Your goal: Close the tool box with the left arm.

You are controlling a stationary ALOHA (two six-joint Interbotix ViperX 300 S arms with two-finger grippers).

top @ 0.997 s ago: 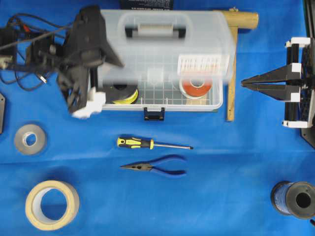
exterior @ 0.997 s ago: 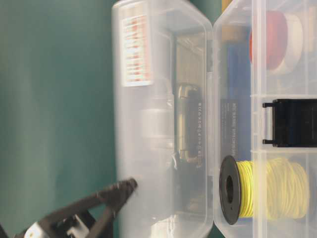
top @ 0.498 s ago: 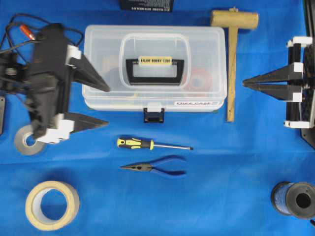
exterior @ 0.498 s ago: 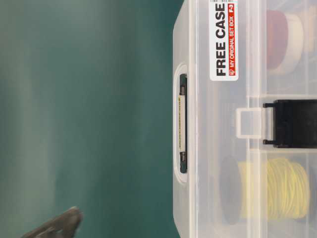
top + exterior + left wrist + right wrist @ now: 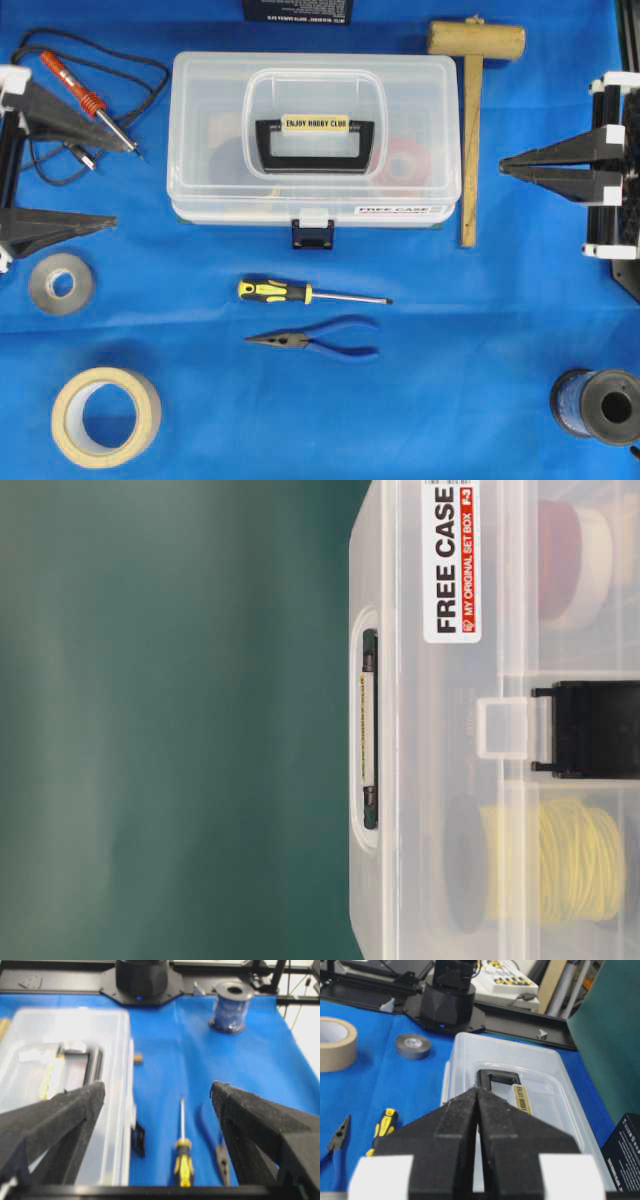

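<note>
Well, the tool box (image 5: 315, 140) sits mid-counter with its lid down flat, though the dark front latch (image 5: 313, 233) looks unfastened to me. The left gripper (image 5: 60, 165) hangs off to the side, fingers spread wide and empty; the right gripper (image 5: 510, 170) has fingers pressed together. Best to back away cleanly, nudging nothing.
</note>
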